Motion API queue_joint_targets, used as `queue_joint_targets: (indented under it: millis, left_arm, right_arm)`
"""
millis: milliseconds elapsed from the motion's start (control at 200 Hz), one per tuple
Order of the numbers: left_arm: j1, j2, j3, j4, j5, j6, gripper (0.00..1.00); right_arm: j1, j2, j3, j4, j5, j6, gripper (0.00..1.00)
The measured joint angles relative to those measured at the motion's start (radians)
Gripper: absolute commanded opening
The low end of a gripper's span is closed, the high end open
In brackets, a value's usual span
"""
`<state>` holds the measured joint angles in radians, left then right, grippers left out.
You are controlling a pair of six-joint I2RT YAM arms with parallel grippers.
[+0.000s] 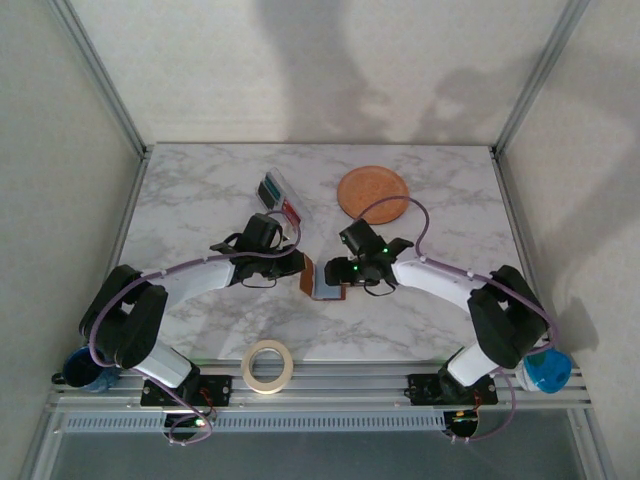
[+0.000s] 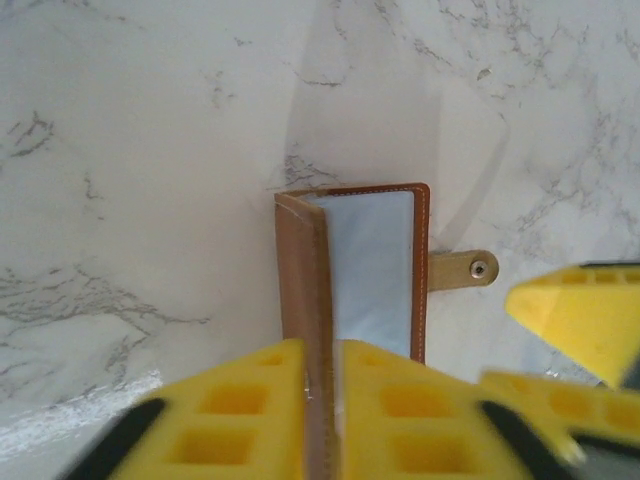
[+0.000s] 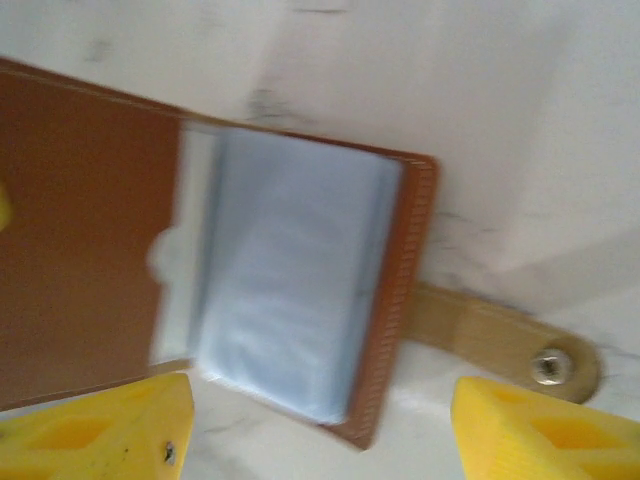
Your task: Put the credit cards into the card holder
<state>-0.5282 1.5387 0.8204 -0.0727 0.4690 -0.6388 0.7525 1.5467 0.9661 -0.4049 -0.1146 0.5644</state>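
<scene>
Step in hand: judged to be opening out the card holder while one flap is held up.
Card holder position: on the tabletop, between the two grippers, strap tab pointing away from the fold.
Card position: only pale blue-grey plastic sleeves lie in the flat half. The cards are well apart, left of the orange plate.
Left gripper: jaws narrow, flanking the upright flap. Actual clamping cannot be told.
Right gripper: jaws wide apart, holding nothing, above the sleeves' near edge.
Technique: hold the flap vertical and press the sleeves flat. Avoid the stitched rim.
Arm pose: both forearms reach inward, wrists pitched down.
</scene>
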Motion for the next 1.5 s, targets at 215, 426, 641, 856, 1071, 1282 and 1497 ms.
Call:
queue_joint_targets:
  millis: [215,426,641,856,1071,1282,1497]
  left_arm:
    - [0.003,0.000,0.000,-0.004,-0.030,0.011,0.31]
    - [0.023,0.003,0.000,-0.019,-0.075,0.029,0.32]
    - [0.034,0.009,-0.014,-0.020,-0.116,0.041,0.28]
    - [0.056,0.051,-0.033,-0.003,-0.125,0.068,0.11]
    - [0.077,0.105,-0.052,0.011,-0.121,0.079,0.09]
    - [0.101,0.127,-0.059,0.044,-0.066,0.086,0.13]
    - [0.101,0.123,-0.059,0.045,-0.061,0.086,0.17]
  right_arm:
    - [-0.007,0.045,0.043,0.114,-0.231,0.025,0.38]
    - [-0.050,0.179,0.057,0.147,-0.304,0.024,0.41]
    - [-0.063,0.217,0.040,0.159,-0.306,0.008,0.43]
    - [-0.063,0.243,0.023,0.186,-0.313,0.004,0.44]
    - [-0.068,0.249,0.013,0.216,-0.335,0.004,0.45]
    - [-0.071,0.249,0.011,0.227,-0.354,0.005,0.49]
    - [-0.072,0.243,0.011,0.223,-0.361,0.005,0.53]
